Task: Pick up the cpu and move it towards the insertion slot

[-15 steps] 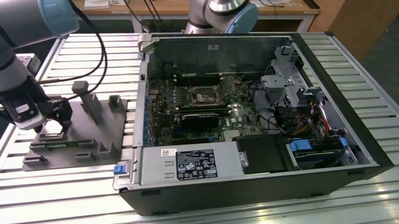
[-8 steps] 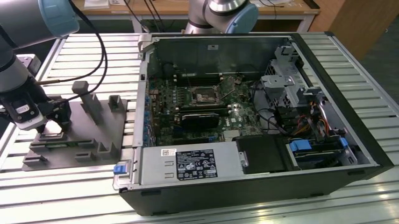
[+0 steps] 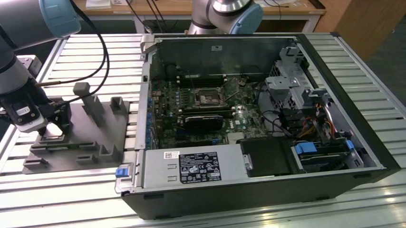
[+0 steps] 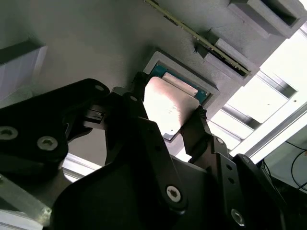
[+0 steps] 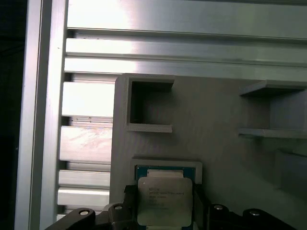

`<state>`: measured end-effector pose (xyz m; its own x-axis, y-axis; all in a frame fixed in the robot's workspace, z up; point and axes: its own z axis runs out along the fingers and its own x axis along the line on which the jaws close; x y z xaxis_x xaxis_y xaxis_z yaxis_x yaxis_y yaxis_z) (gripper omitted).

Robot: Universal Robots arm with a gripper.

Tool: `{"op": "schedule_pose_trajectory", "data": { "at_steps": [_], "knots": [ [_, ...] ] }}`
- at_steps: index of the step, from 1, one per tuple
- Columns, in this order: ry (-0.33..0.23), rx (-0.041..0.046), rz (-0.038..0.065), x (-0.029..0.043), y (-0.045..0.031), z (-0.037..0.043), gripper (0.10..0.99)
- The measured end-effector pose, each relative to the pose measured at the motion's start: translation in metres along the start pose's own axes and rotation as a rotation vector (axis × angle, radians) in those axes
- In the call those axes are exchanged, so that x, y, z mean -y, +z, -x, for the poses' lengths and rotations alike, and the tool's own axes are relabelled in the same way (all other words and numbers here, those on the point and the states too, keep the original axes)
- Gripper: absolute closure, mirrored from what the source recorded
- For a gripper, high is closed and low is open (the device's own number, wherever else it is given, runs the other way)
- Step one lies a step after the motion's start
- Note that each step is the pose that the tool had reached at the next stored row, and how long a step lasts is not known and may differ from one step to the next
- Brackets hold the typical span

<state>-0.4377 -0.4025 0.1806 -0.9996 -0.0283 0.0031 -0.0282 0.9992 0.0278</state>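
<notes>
Exterior view shows the insertion slot [image 3: 208, 98]; both wrist views, jaws gripping cpu [image 4: 170, 108] [image 5: 164, 201]

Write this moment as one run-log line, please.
end effector: shut on cpu | cpu: at grey fixture | insertion slot: apart, on motherboard

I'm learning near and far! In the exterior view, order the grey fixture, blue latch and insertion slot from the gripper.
1. Grey fixture, right under the gripper clamping the cpu.
2. Blue latch, on the case's near corner.
3. Insertion slot, inside the case, farthest.
</notes>
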Motion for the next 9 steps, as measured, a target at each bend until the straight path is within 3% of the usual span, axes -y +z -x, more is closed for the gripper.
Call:
{"op": "schedule_pose_trajectory", "data": {
  "at_steps": [9],
  "knots": [
    [0.0, 0.0001, 0.0, -0.0001, -0.0043, -0.0001, 0.541]
  ]
}}
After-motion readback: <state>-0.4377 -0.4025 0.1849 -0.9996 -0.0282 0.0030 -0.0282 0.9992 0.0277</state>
